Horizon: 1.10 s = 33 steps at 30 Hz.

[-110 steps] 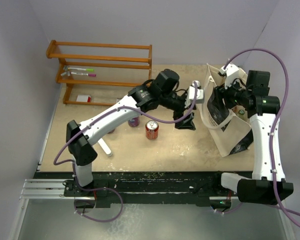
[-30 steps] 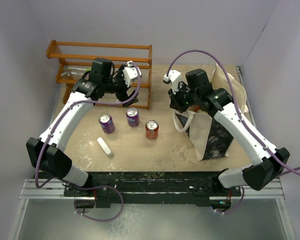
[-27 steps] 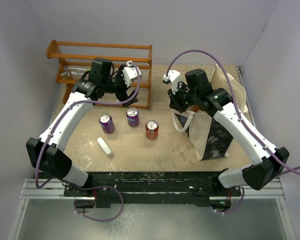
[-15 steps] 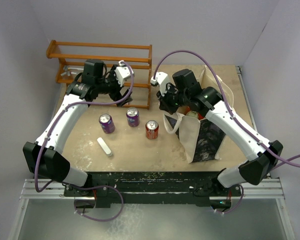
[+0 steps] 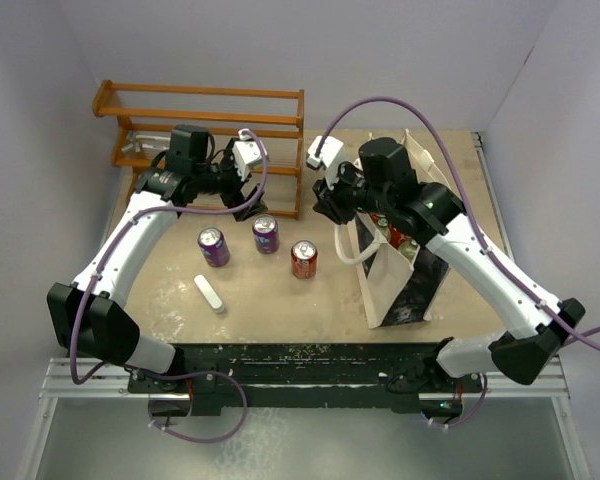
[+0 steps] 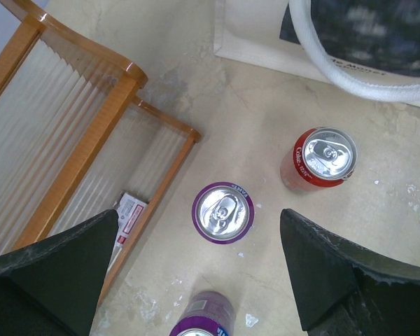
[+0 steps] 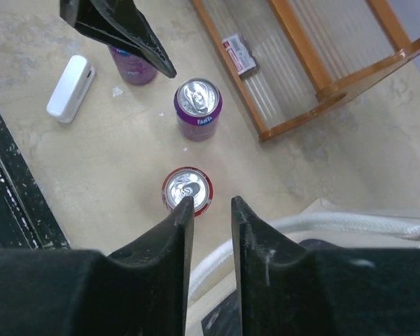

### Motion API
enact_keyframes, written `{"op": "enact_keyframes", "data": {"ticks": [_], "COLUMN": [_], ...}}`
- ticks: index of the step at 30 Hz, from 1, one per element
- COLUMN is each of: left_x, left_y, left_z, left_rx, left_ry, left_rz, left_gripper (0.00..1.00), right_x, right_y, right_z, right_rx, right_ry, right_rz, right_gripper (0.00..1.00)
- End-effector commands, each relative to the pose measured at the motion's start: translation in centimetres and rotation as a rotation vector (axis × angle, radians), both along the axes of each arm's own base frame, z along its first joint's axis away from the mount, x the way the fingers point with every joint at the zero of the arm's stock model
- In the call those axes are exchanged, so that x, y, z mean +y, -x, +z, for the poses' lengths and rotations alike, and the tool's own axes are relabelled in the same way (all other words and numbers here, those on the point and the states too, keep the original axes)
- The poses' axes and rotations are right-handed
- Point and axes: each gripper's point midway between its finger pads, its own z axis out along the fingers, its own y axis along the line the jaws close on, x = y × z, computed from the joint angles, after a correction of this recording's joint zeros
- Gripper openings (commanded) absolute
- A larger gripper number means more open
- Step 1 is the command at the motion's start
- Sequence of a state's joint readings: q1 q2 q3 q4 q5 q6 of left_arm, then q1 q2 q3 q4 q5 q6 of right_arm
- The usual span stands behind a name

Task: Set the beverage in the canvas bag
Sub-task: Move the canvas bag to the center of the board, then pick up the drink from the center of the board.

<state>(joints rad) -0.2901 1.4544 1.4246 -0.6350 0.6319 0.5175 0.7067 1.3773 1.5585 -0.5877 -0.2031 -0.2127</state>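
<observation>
1. Your left gripper (image 6: 199, 213) hangs wide open and empty over a purple can (image 6: 222, 212) beside the wooden rack (image 6: 84, 152).
2. Your right gripper (image 7: 211, 203) has its fingers slightly parted, holding nothing, just above the loop handle (image 7: 322, 222).
3. The canvas bag (image 5: 400, 285) stands upright, just right of the red can (image 5: 303, 258).

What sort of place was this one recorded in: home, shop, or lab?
Most likely a lab test cell: a worn tabletop boxed in by plain white walls, two robot arms mounted on a metal frame, and staged props: soda cans, a wooden rack, a canvas bag.
</observation>
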Motion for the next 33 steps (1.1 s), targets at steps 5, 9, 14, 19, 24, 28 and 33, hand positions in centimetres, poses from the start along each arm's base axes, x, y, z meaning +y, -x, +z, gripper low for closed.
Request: {"op": "enact_keyframes", "data": {"ticks": [5, 9, 14, 19, 24, 28, 33], "left_x": [-0.5, -0.5, -0.4, -0.8, -3.2, -6.0, -7.9], "left_y": [0.5, 0.5, 0.6, 1.4, 3.2, 5.4, 6.8], "left_z": [1.0, 0.6, 0.2, 0.0, -2.6, -6.3, -9.7], "left_rx": [-0.052, -0.046, -0.033, -0.015, -0.035, -0.002, 0.07], "left_ry": [0.04, 0.039, 0.034, 0.033, -0.076, -0.191, -0.255], "left_rz": [-0.051, -0.049, -0.04, -0.077, -0.21, -0.355, -0.453], "left_gripper": [0.98, 0.98, 0.97, 0.97, 0.98, 0.99, 0.99], "right_x": [-0.9, -1.6, -2.0, -3.5, -6.7, -9.6, -13.2], "right_y": [0.6, 0.8, 1.9, 1.5, 0.3, -0.3, -0.3], "right_z": [2.4, 3.4, 4.8, 5.3, 6.7, 8.0, 9.2], "right_rx": [-0.11, -0.141, -0.168, -0.17, -0.158, -0.146, -0.159], "right_ry": [-0.028, -0.027, -0.033, -0.051, -0.121, -0.183, -0.233], "right_rz": [0.026, 0.028, 0.093, 0.075, -0.002, -0.073, -0.159], "right_gripper": [0.42, 0.48, 0.54, 0.58, 0.62, 0.66, 0.7]}}
